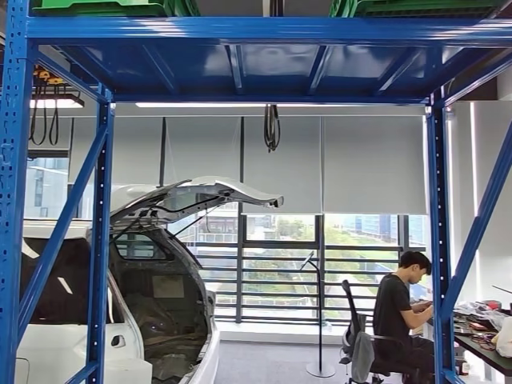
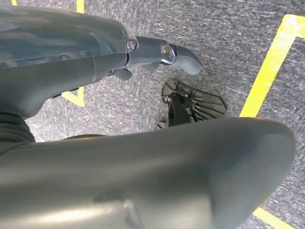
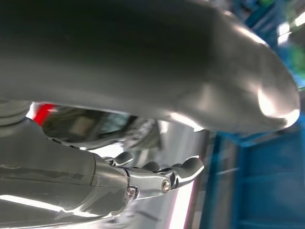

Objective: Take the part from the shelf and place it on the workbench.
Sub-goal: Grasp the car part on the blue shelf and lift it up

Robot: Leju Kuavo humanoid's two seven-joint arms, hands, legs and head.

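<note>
Shelf: I see the blue rack (image 1: pixel 230 32) overhead, its uprights cut off at both edges.
Part: I cannot make it out; only undersides of green bins (image 1: pixel 114 6) show on the top level.
Left hand (image 2: pixel 151 62): fingers extended, apart, holding nothing, above grey carpet with yellow tape (image 2: pixel 269 67).
Right hand (image 3: pixel 158 174): fingers apart, empty; blurred surroundings.
Background: white car (image 1: pixel 121 304), tailgate raised; seated person (image 1: pixel 395 316) at a cluttered table (image 1: pixel 483 348), partly behind an upright.
</note>
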